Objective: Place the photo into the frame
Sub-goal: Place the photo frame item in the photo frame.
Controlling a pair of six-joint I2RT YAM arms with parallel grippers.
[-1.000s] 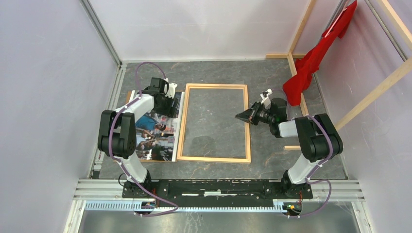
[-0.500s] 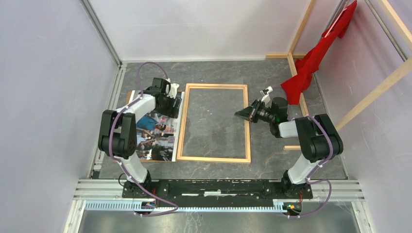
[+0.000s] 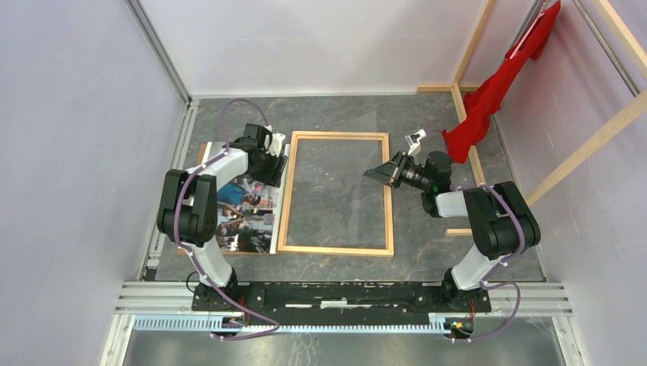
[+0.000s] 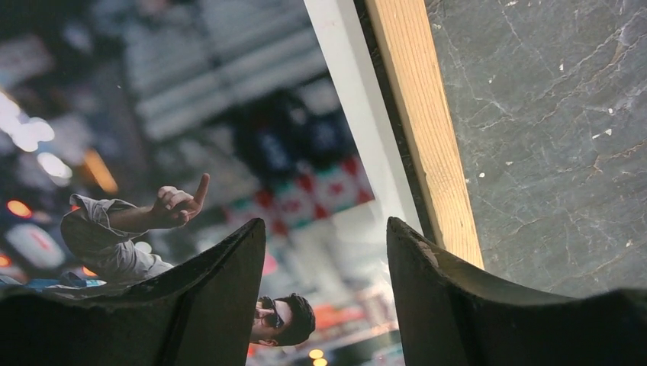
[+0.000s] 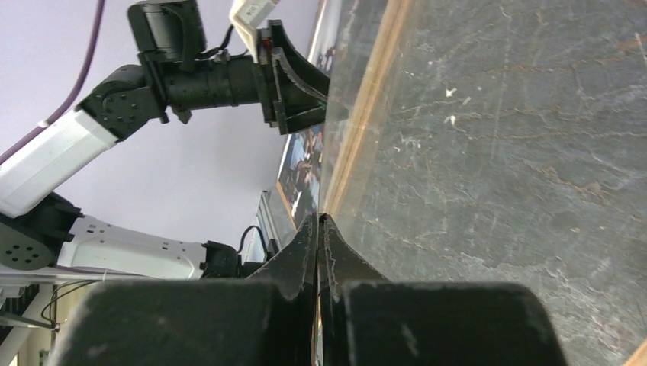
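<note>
**A:** While the frame [image 3: 336, 249] lies flat on the table [image 3: 336, 107], where is the photo [image 3: 248, 210] logged?

**B:** Face up, just left of the frame, white border [image 4: 358, 114] beside the wooden left rail [image 4: 423, 114]. Left gripper [image 4: 326, 225] is poised over the far right corner, fingers apart, nothing held. Right gripper [image 3: 369, 174] is fully closed, raised well above the frame near its right rail; whether anything is pinched cannot be told.

**A:** Handling?

**B:** Print is judged light, limp, easily creased, and probably slick. Hold is best taken at the white border near the corner, with the edge raised first and the sheet kept flat.
</note>
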